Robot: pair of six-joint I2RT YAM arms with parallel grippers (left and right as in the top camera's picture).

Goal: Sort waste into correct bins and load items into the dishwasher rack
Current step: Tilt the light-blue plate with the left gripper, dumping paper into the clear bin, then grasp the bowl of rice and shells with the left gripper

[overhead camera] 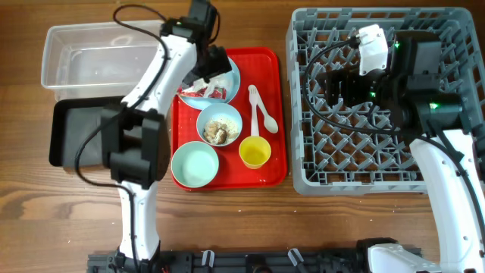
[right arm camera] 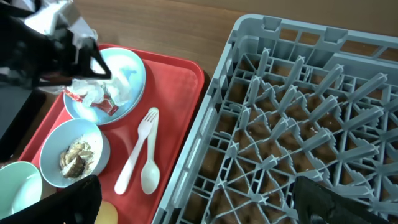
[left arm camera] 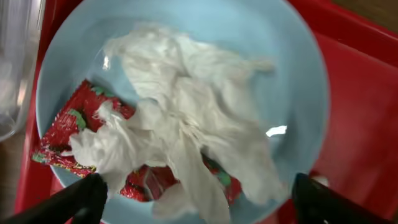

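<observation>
Crumpled white paper (left arm camera: pixel 186 118) at centre frame looks light and soft, best pinched at its bunched middle by the left fingers (left arm camera: pixel 68 202), spread apart like the right fingers (right arm camera: pixel 68 199).

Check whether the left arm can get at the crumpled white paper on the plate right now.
Probably yes: the left gripper hangs open right over the crumpled white paper on the plate, a finger either side, nothing in between.

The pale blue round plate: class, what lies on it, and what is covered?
Crumpled white paper lies over a red-and-white wrapper on the pale blue round plate. The wrapper's middle is hidden beneath the paper.
</observation>
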